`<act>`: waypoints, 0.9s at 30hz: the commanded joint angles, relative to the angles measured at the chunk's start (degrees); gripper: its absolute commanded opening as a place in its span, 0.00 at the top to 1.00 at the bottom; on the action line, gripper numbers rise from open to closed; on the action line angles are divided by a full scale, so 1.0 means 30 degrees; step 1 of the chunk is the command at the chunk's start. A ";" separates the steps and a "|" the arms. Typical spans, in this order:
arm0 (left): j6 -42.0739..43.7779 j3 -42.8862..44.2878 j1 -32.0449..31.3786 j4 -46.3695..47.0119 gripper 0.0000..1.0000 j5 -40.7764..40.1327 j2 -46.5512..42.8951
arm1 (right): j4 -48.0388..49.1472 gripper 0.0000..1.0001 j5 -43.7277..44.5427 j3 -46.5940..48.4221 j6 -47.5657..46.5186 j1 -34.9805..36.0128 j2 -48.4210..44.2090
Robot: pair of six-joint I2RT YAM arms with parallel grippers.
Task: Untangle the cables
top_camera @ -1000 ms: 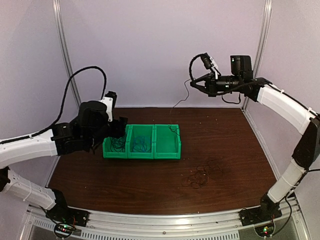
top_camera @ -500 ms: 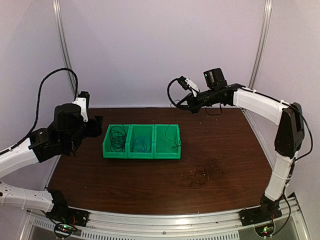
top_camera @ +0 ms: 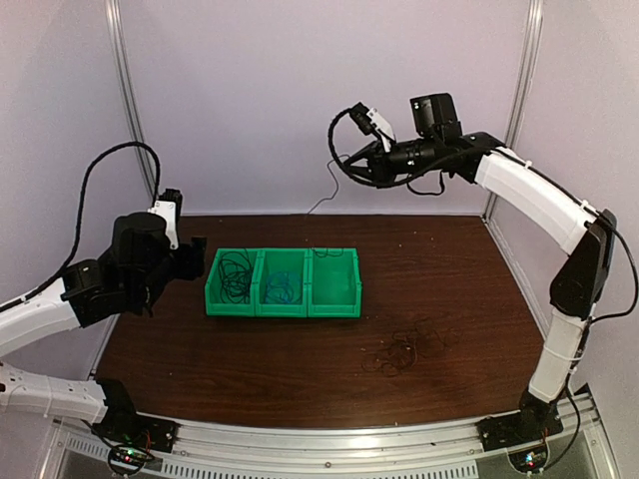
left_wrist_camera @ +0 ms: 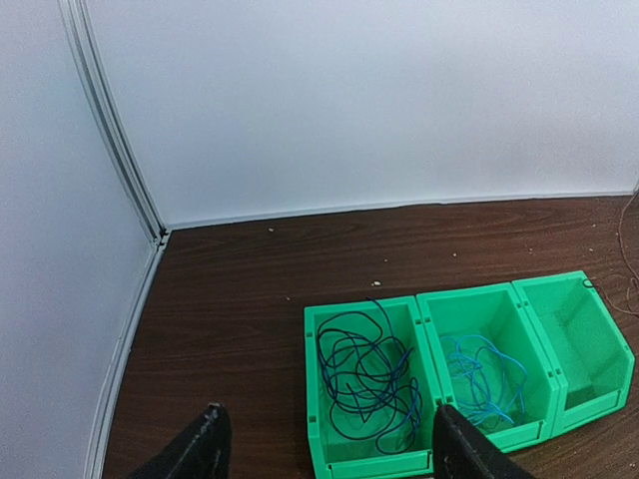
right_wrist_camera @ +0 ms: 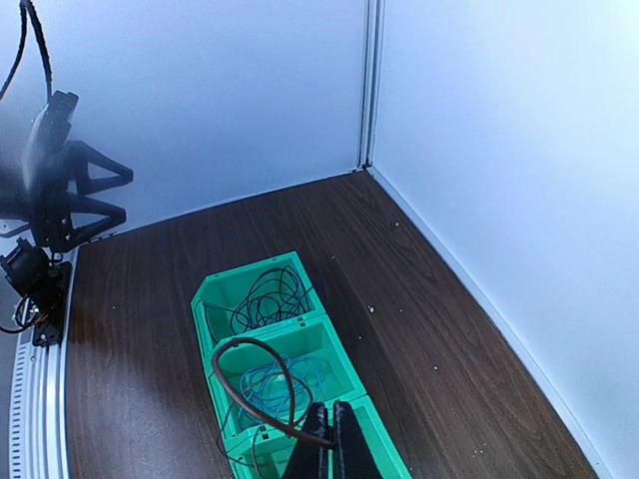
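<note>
Three joined green bins (top_camera: 333, 297) stand on the table. The left one holds a black cable (top_camera: 236, 276), also in the left wrist view (left_wrist_camera: 369, 379). The middle one holds a blue cable (top_camera: 282, 285), also in the left wrist view (left_wrist_camera: 484, 374). My right gripper (top_camera: 351, 168) is high above the back of the table, shut on a thin dark cable (top_camera: 324, 194) that hangs down to the left. In the right wrist view its fingers (right_wrist_camera: 329, 447) pinch this cable's loop (right_wrist_camera: 232, 385). My left gripper (top_camera: 197, 261) is open and empty just left of the bins (left_wrist_camera: 329, 461).
A tangle of thin dark cables (top_camera: 402, 349) lies on the brown table right of the bins. The right bin (left_wrist_camera: 584, 339) looks empty. White walls and a metal post (left_wrist_camera: 115, 150) close off the back and sides.
My right gripper first swung left and lower, then rose again, drawing the thin cable up out of the right bin. My left gripper drew back left from the bins, then held still.
</note>
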 commanded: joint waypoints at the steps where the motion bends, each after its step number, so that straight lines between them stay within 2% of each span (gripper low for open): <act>1: 0.0181 -0.0280 0.0118 0.0995 0.30 0.0096 0.0162 | -0.0237 1.00 0.0402 -0.0411 -0.0085 0.0064 0.0622; 9: 0.0045 -0.0476 0.0118 0.0943 0.30 0.0298 -0.0025 | -0.0044 1.00 0.1144 -0.1384 -0.0718 -0.0005 0.1556; 18: -0.0063 -0.0640 0.0118 0.1198 0.30 0.0344 0.0037 | -0.0106 1.00 0.1714 -0.1174 -0.1003 -0.0065 0.0920; 27: -0.0202 -0.0947 0.0118 0.1289 0.30 0.0612 0.0012 | -0.0146 1.00 0.3357 -0.3156 -0.2269 0.0019 0.1656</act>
